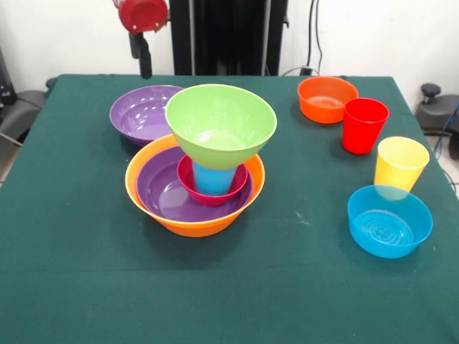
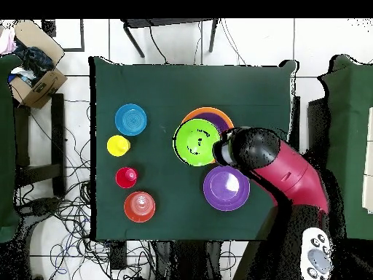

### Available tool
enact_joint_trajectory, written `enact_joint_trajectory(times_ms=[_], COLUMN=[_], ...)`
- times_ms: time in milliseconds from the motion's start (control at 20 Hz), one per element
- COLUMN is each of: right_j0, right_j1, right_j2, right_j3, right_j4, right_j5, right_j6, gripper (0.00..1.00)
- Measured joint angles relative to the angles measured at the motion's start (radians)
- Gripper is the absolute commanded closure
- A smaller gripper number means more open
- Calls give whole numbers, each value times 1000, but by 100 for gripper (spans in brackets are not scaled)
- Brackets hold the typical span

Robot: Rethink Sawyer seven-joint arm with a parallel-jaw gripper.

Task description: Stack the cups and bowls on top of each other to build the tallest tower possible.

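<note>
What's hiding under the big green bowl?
The green bowl sits on a blue cup, inside a small pink-red bowl. The cup's top is covered.

A green cloth-covered table (image 1: 86, 272) carried everything. Resting directly on it near the middle was a large orange bowl (image 1: 192, 226), the base of a pile of nested dishes. Just behind it, touching or nearly so, a purple bowl (image 1: 140, 115) sat alone on the cloth. On the other side of the table stood four separate pieces: a small orange bowl (image 1: 327, 99) at the far end, a red cup (image 1: 364, 125) just beside it, a yellow cup (image 1: 400, 163) nearer the camera, and a blue bowl (image 1: 389, 221) closest of all, its rim overlapping the yellow cup's foot in the front view.
</note>
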Motion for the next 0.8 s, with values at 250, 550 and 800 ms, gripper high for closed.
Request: enact_joint_trajectory(times_ms=[250,550,800], right_j0=[-29,-69,-93], right_j1=[5,9,9], right_j2=[27,63,82], right_j3=[38,75,100], right_j4=[-4,-14,-45], right_j5=[-54,-106,-118], right_j6=[0,0,0], gripper=[0,0,0])
